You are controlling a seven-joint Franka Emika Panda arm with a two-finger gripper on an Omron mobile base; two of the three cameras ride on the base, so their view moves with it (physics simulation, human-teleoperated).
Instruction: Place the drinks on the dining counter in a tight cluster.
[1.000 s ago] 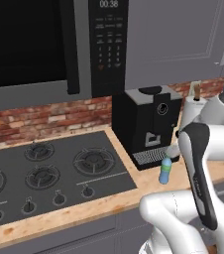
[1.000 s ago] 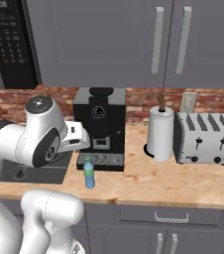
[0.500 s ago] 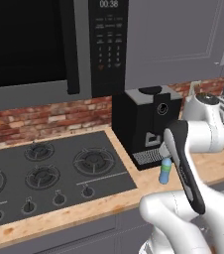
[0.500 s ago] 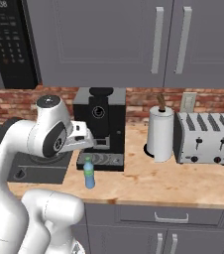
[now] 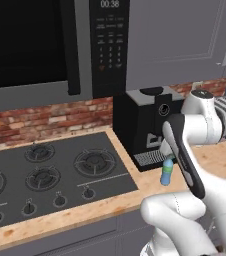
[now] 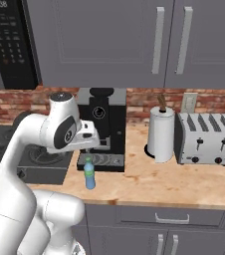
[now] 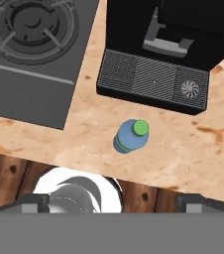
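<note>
With jaws spread wide and nothing held, hovering well above the blue bottle (image 7: 132,135), upright on the counter (image 7: 193,149) just ahead of the gripper (image 7: 112,201) and short of the coffee machine (image 7: 153,79): best lowered straight, centred on the cap.

Counts, wood counter w/ stove:
Showing 1 blue bottle (image 6: 89,174) w/ green cap, standing just in front of 1 black coffee machine (image 6: 102,130). 1 stove (image 5: 40,172) sitting beside it: 4 burners in view, 4 knobs along its front edge. 1 microwave (image 5: 45,45) hanging above. Right of the machine: 1 paper towel roll (image 6: 162,133), 1 toaster (image 6: 208,138) showing 4 slots & 2 levers. 1 wall outlet (image 6: 189,102). 2 cabinet handles up top, 1 drawer handle (image 6: 169,218) below.
</note>
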